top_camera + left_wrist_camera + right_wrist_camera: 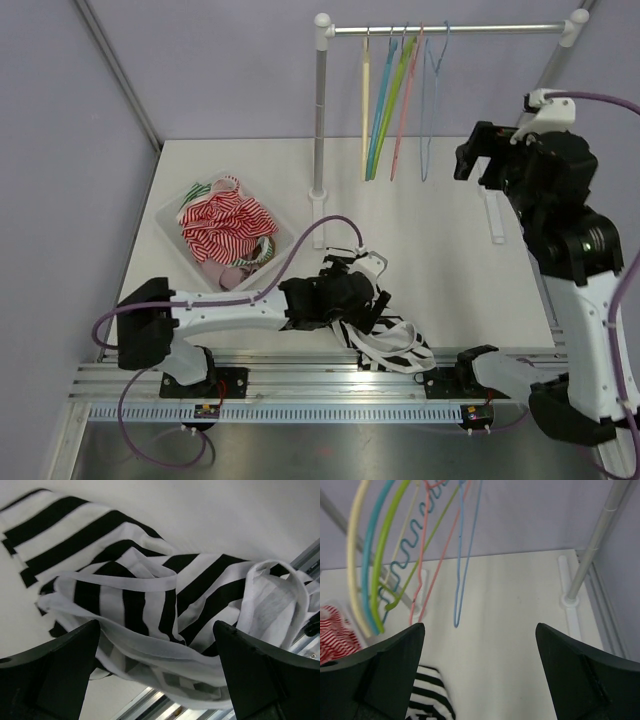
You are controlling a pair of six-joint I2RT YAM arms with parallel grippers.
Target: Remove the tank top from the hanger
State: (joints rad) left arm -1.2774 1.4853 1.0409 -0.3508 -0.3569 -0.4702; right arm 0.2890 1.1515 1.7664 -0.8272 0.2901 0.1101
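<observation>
Black-and-white striped fabric tank top (398, 345) lies crumpled at the near edge of the white worktop (440, 270), off the hangers. Left fingers (60, 672) wide over it, gripping nothing. Right fingers (375, 675) wide, empty, raised by the coloured wire hangers (400, 100) on the far metal rail (450, 29).

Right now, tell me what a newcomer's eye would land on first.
The black-and-white striped tank top lies crumpled at the near edge of the table, beneath the open left gripper. Behind it, bare coloured hangers hang from the rail, and red-striped clothes fill a bin at left.
</observation>
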